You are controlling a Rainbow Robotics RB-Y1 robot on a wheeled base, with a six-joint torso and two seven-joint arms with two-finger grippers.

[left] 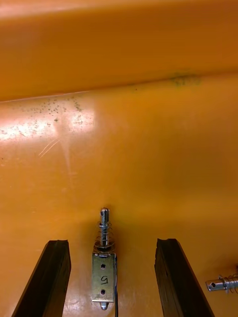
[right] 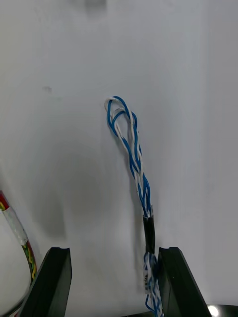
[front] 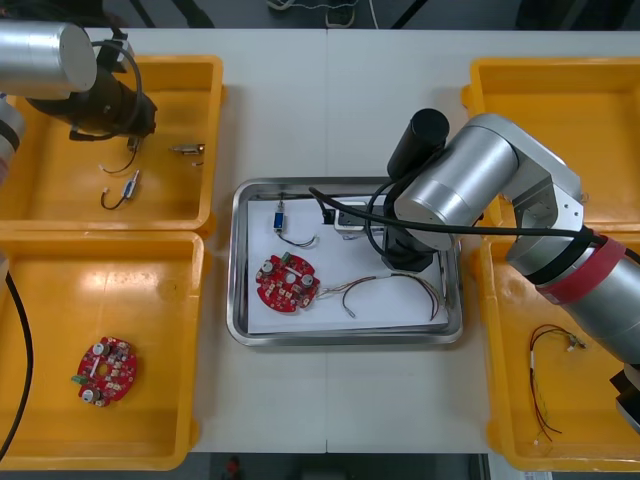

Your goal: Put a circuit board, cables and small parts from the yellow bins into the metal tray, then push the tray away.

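In the metal tray (front: 234, 270), the right gripper (right: 114, 252) is hovering released over the blue and white cable (right: 131, 153), apparently delivered. Left of the tray, the left gripper (left: 113, 242) is straddling a small metal part (left: 103, 277), fingers (left: 57, 277) spread to grasp

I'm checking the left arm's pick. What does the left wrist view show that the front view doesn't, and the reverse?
Left wrist view: the left gripper, fingers open either side of a small metal part with a spring and a handwritten mark. Front view: the metal tray holding a circuit board and cables, with the right arm over it. Both: the far left yellow bin with small metal parts on its floor.
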